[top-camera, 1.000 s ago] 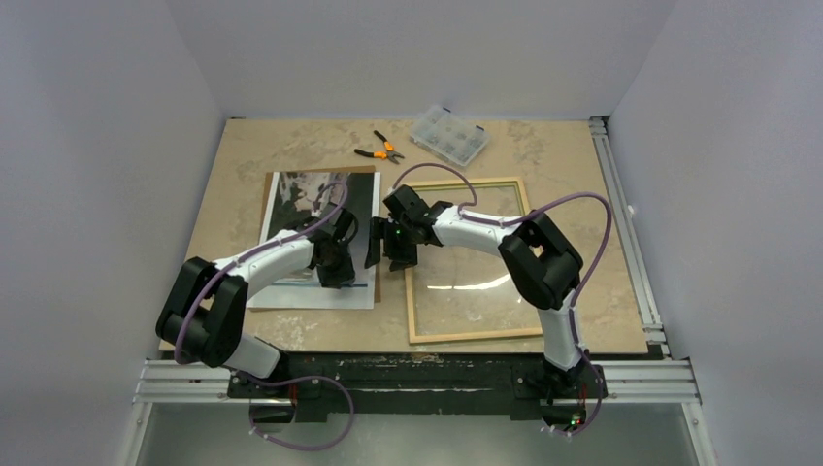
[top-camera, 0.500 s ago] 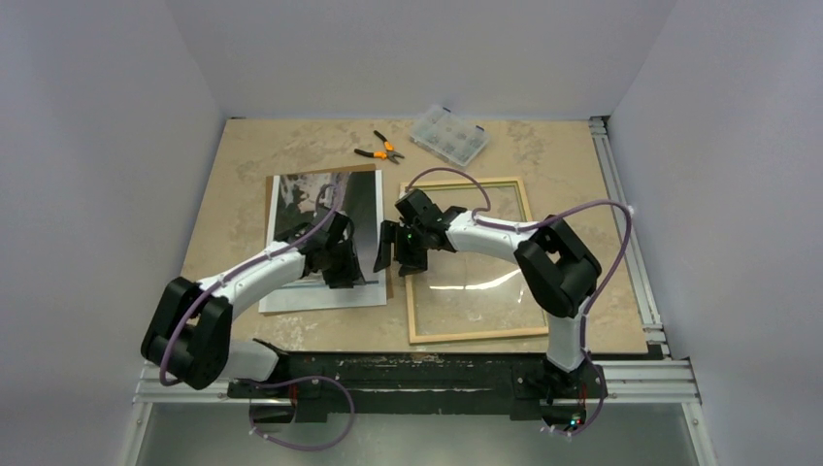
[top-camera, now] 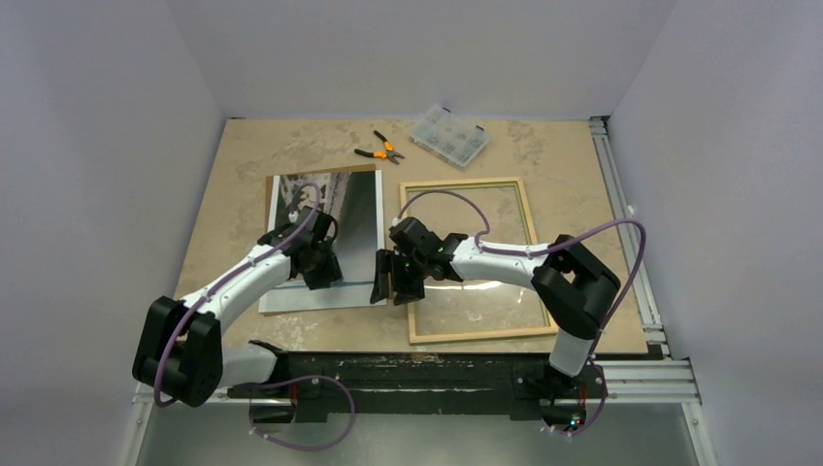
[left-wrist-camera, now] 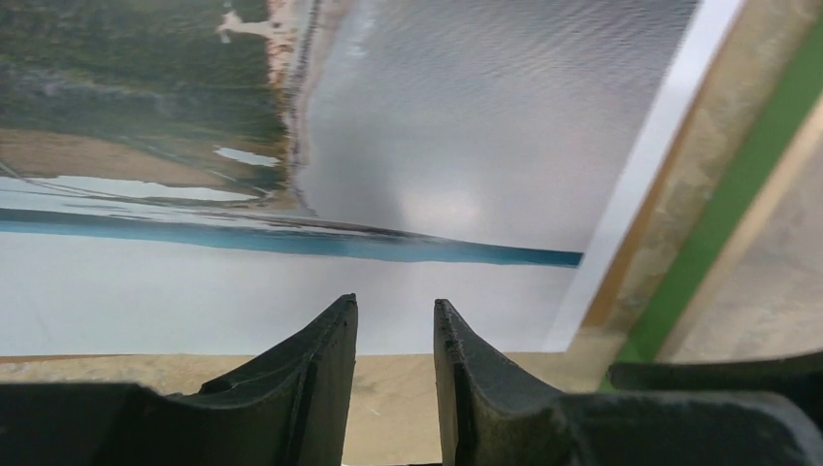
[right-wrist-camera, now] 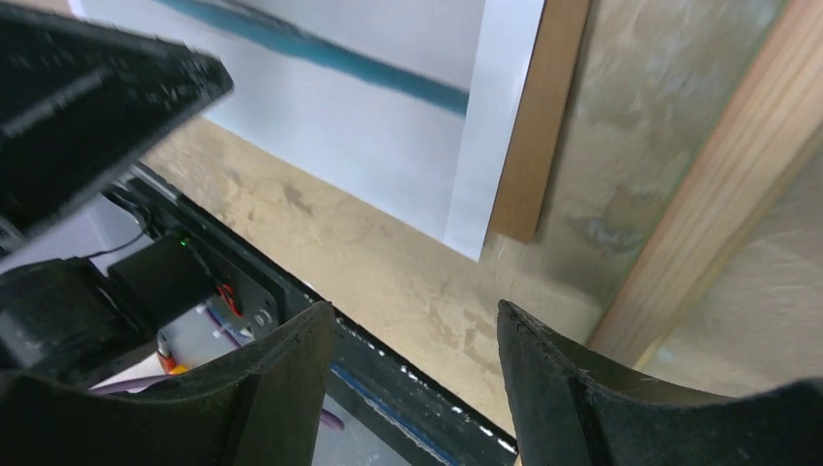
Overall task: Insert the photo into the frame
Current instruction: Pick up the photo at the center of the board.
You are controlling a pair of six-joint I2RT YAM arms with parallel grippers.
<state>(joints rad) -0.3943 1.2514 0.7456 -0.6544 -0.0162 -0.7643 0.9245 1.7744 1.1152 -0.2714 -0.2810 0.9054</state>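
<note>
The photo (top-camera: pixel 355 212) lies face up at the left of the table on the brown backing sheet (top-camera: pixel 340 170). The frame (top-camera: pixel 476 335) lies to its right, pale wood back up, with its clear pane in it. My left gripper (top-camera: pixel 320 269) hovers over the photo's near part. In the left wrist view my left gripper (left-wrist-camera: pixel 393 313) is narrowly open and empty above the photo (left-wrist-camera: pixel 466 126). My right gripper (top-camera: pixel 393 283) is between the photo's near right corner and the frame's left rail. In the right wrist view my right gripper (right-wrist-camera: pixel 415 316) is wide open and empty; the photo's white border (right-wrist-camera: pixel 495 126), the backing sheet (right-wrist-camera: pixel 539 116) and the frame's rail (right-wrist-camera: pixel 718 194) show ahead.
Orange-handled pliers (top-camera: pixel 380 150) and a clear compartment box (top-camera: pixel 448 136) lie at the back of the table. The black base rail (top-camera: pixel 417 374) runs along the near edge. White walls enclose the table on three sides.
The right gripper has moved toward the near edge. The left one has shifted left over the photo; the right one has come down along the frame's left rail. The photo's near end shifted slightly.
</note>
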